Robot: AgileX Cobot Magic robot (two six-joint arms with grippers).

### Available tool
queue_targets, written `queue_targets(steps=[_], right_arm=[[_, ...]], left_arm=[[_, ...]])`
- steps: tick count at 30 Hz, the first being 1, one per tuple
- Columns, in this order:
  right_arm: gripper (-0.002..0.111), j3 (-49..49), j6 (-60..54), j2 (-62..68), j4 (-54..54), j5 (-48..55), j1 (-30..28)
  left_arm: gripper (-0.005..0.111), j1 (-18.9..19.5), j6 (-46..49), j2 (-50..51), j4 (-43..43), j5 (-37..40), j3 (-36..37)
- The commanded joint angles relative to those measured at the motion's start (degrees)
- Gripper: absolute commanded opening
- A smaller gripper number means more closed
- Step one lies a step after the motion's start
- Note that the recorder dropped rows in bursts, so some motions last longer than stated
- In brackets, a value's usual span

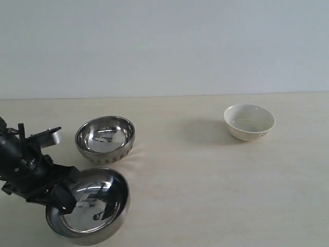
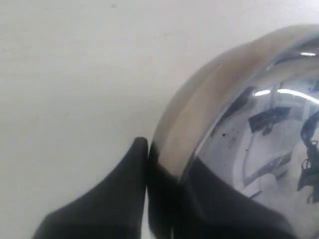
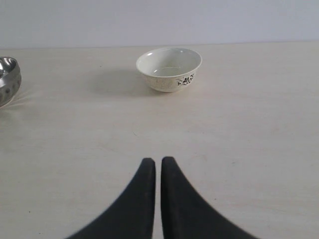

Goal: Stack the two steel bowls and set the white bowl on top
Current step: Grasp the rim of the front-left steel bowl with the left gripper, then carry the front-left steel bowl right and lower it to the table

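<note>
My left gripper pinches the rim of the near steel bowl, one finger inside on the mirror wall and one outside against the grey band. The left wrist view shows both pressed to the metal. That bowl is at the front left of the table, just beside the far steel bowl, their rims close but apart. The white bowl stands alone, well off to the right. My right gripper is clenched on nothing and points toward the white bowl from a distance.

What worries me is the grip itself: a thin pinch on polished steel at one edge. I judge that on a lift the bowl's weight will hang off that point, so it may swing or slide out of the fingers. If it tilts on the way over, its low edge could clip the far bowl's rim and shove it away, or land cocked rather than nested. I cannot tell whether its base is off the surface yet
</note>
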Motion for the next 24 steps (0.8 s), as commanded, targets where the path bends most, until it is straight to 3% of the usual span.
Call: queue_targets(steps=[1, 11, 19, 24], right_arm=[[0.0, 0.0, -0.1, -0.3, -0.4, -0.4, -0.2], [0.0, 0.0, -0.1, -0.3, -0.4, -0.4, -0.2], [0.0, 0.0, -0.1, -0.3, -0.4, -0.4, -0.2], [0.0, 0.0, -0.1, -0.3, -0.4, -0.4, -0.2]], left_arm=[[0.004, -4.0, 1.6, -2.0, -5.3, 2.5, -3.8], [0.004, -15.7, -4.5, 2.0, -5.5, -0.1, -15.4], [0.004, -20.2, -7.1, 9.9, -4.0, 0.1, -21.0], [0.004, -21.4, -14.0, 12.5, 3.6, 0.4, -22.8]])
